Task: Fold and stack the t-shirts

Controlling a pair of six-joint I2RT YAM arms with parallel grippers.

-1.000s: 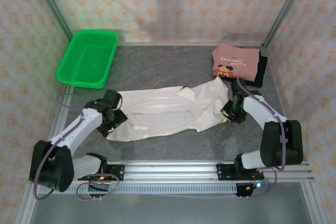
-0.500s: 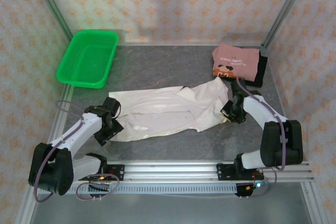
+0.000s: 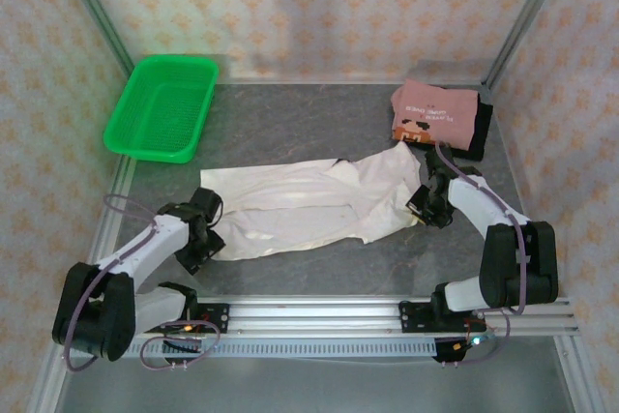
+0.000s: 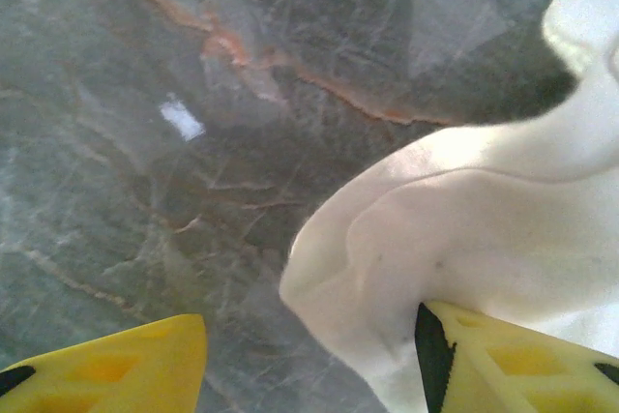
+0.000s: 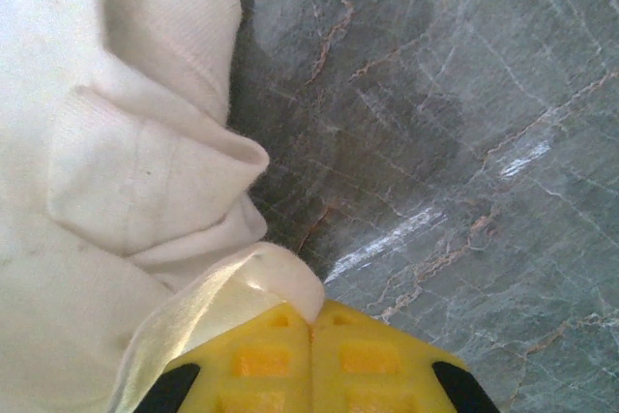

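A large cream-white t-shirt (image 3: 309, 205) lies spread and wrinkled across the middle of the table. My left gripper (image 3: 208, 239) is at its near left corner. In the left wrist view that gripper (image 4: 309, 374) is open, and the shirt's corner (image 4: 464, 220) lies between the yellow fingers (image 4: 106, 365), against the right one. My right gripper (image 3: 423, 208) is at the shirt's right edge. In the right wrist view it (image 5: 311, 350) is shut on a fold of the white cloth (image 5: 261, 282). A folded dusty-pink t-shirt (image 3: 435, 115) lies on a black one (image 3: 481, 131) at the back right.
A green mesh basket (image 3: 162, 106) stands at the back left corner. Metal frame posts rise at both back corners and a rail (image 3: 319, 321) runs along the near edge. Bare grey marble table (image 3: 290, 123) lies behind the white shirt.
My left gripper has slid toward the near left, down the shirt's left edge to its corner, and its jaws have narrowed. The right gripper has stayed put.
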